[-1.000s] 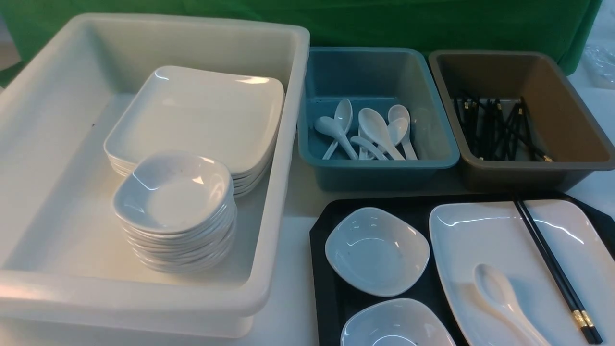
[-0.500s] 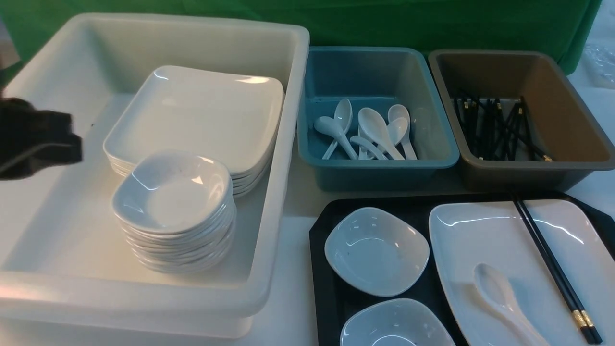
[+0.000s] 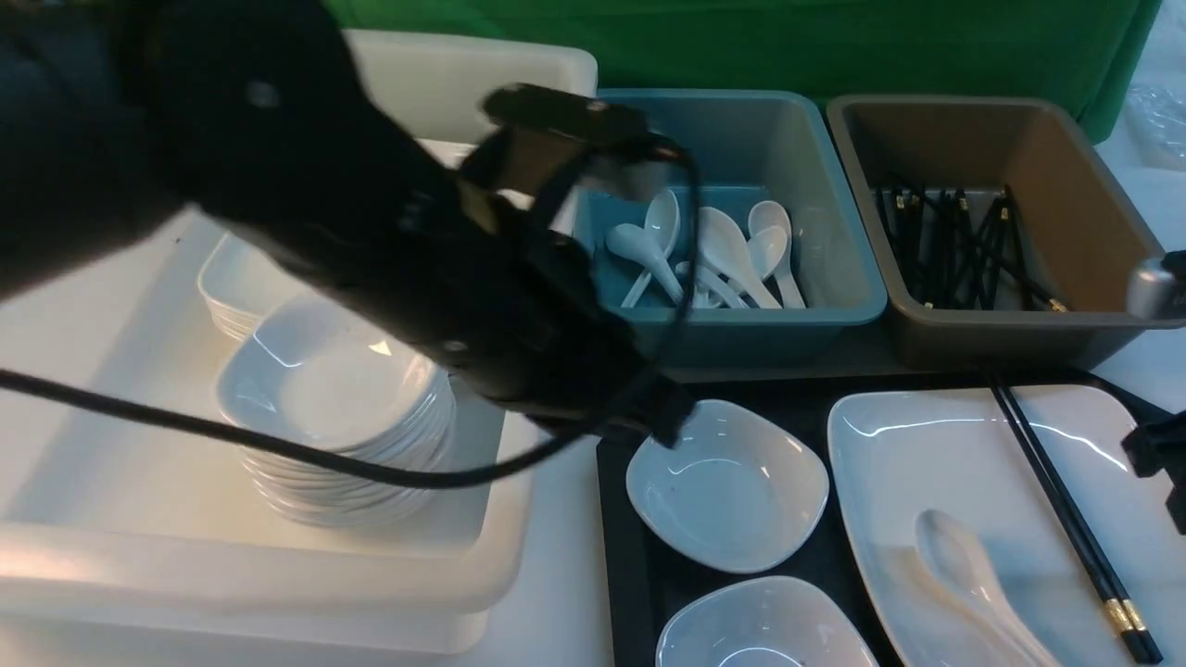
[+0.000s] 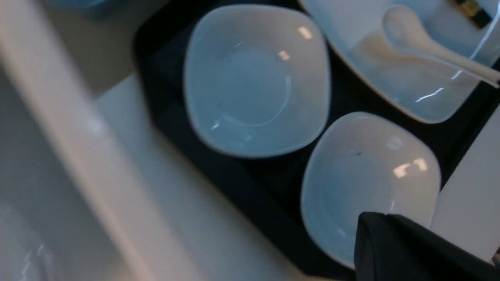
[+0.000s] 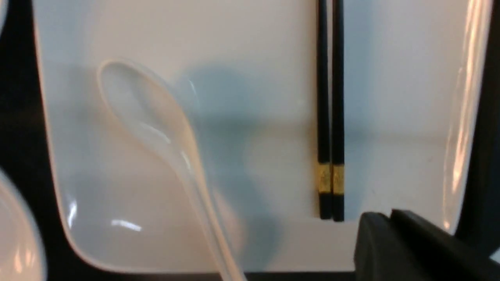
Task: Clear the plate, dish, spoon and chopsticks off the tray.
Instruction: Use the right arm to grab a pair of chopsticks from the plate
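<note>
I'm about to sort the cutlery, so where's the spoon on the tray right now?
In the front view, the spoon lies at the lower right, on the large plate, left of the chopsticks.

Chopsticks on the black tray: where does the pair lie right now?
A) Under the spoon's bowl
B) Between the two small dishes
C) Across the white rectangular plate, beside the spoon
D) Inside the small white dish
C: the black chopsticks lie across the white rectangular plate, with the white spoon beside them, not touching.
</note>
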Action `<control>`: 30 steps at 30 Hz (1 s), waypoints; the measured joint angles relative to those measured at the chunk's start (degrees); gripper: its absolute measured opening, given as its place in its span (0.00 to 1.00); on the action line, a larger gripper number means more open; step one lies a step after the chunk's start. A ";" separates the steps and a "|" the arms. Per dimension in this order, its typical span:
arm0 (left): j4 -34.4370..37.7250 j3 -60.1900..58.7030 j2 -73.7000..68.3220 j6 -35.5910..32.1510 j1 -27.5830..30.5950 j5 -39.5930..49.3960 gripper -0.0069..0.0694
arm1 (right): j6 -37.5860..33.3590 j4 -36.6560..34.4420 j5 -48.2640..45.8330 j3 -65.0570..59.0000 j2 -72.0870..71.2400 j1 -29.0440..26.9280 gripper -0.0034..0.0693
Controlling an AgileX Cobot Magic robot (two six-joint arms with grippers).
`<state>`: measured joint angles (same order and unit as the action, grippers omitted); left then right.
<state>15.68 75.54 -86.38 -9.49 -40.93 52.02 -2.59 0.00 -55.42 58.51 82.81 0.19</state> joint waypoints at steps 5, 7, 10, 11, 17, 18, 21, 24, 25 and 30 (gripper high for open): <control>1.22 3.71 -6.20 -10.66 -6.44 -7.60 0.09 | 0.90 0.00 5.93 0.00 7.95 0.00 0.52; 2.84 4.05 -7.76 -14.03 -8.04 -10.90 0.09 | 1.21 0.00 8.09 0.01 10.78 0.00 0.63; 4.89 4.08 -9.04 -17.01 -9.10 -14.39 0.09 | 1.35 0.00 10.54 0.01 13.79 0.00 0.68; 5.32 4.08 -9.54 -17.98 -9.43 -15.43 0.09 | 1.41 0.00 11.20 0.01 14.86 0.00 0.69; 6.25 4.08 -11.00 -19.50 -9.49 -17.07 0.09 | 1.53 0.00 12.39 0.14 19.03 0.00 0.69; 6.25 4.08 -11.00 -19.56 -9.49 -17.21 0.09 | 1.53 0.00 12.48 0.21 19.11 0.00 0.68; 6.32 4.08 -11.00 -19.74 -9.49 -17.68 0.09 | 1.57 0.00 12.45 0.57 19.51 0.00 0.54; 6.32 4.08 -11.00 -19.74 -9.49 -17.88 0.09 | 1.57 0.00 12.39 0.67 19.58 0.00 0.34; 6.32 4.08 -11.00 -19.74 -9.49 -17.88 0.09 | 1.58 0.00 12.12 0.67 19.58 0.00 0.24; 6.47 4.08 -11.00 -19.74 -9.49 -17.88 0.09 | 1.57 0.00 11.36 0.67 19.40 0.00 0.25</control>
<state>22.14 79.63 -97.39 -29.23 -50.42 34.14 -1.01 0.00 -44.06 59.18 102.22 0.19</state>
